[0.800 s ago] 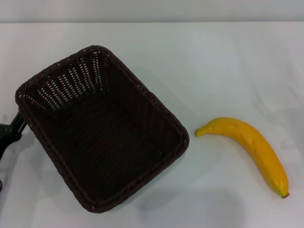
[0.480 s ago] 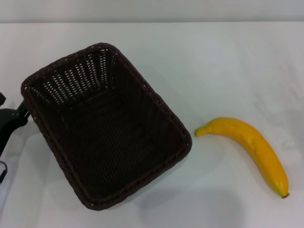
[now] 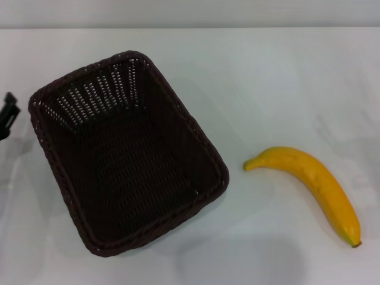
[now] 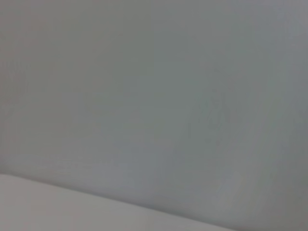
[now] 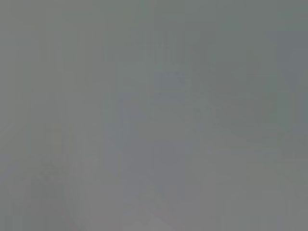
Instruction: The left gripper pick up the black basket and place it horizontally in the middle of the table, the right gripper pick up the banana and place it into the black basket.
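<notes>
- Head view: the left gripper (image 3: 8, 114) shows only as a dark fragment at the picture's left edge, and whether its fingers are spread or pressed together cannot be told. The black basket (image 3: 127, 151) rests on the table (image 3: 267, 77) just beside that gripper, on its inboard side, with a sliver of white between the braided rim and the dark fragment, so it appears to be apart from it. The basket lies skewed, with its long axis running diagonally, and it sits left of the table's centre.
- Head view: the banana (image 3: 313, 181) lies on the table far beyond the basket from the left gripper, near the basket's closest corner but not touching it. The right gripper is nowhere in sight.
- Head view, risk: judged against the task, the basket looks neither level across nor central. If it is left like this, the banana drop could meet a corner or the rim and roll off. A fresh grasp on the open-weave wall might slip or tip the basket.
- Left wrist view: only a blank pale surface appears, with no fingers and no basket, so it gives no check on a grasp.
- Right wrist view: a uniform grey field offers no cue for lining up on the curved, smooth banana, which could squirt out of a pinch taken off-centre.
</notes>
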Available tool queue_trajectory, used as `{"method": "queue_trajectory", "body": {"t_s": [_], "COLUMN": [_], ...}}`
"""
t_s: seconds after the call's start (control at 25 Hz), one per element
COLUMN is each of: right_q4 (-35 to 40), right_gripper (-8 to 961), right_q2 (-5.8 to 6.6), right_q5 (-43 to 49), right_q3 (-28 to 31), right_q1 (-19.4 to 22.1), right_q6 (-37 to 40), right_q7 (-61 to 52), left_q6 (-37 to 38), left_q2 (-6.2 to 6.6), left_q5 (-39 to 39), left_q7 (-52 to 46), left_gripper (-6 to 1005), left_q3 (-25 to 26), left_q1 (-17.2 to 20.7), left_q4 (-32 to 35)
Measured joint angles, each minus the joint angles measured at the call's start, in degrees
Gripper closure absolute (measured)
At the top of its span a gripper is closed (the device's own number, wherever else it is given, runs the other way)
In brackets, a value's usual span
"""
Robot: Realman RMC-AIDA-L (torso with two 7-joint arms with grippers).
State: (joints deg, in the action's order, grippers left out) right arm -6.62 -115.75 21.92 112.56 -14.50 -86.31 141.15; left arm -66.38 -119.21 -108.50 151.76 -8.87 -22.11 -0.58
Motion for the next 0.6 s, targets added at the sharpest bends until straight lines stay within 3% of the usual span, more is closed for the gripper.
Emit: {"method": "queue_trajectory", "body": {"t_s": [0.6], "right_q4": [-0.1], "right_gripper": [97], "right_q2": [0.09], "right_q5": [-0.1], "right_q3": [0.3], "right_q1": [0.0], "right_q6": [0.0], "right_q7": [0.0], "left_q6": [-4.3], "left_q2": [-0.15], "left_q5": [-5.3], "left_q7": [0.0], "left_gripper": [139], "left_q3": [0.0], "left_q1": [4.3], "left_q4": [0.8]}}
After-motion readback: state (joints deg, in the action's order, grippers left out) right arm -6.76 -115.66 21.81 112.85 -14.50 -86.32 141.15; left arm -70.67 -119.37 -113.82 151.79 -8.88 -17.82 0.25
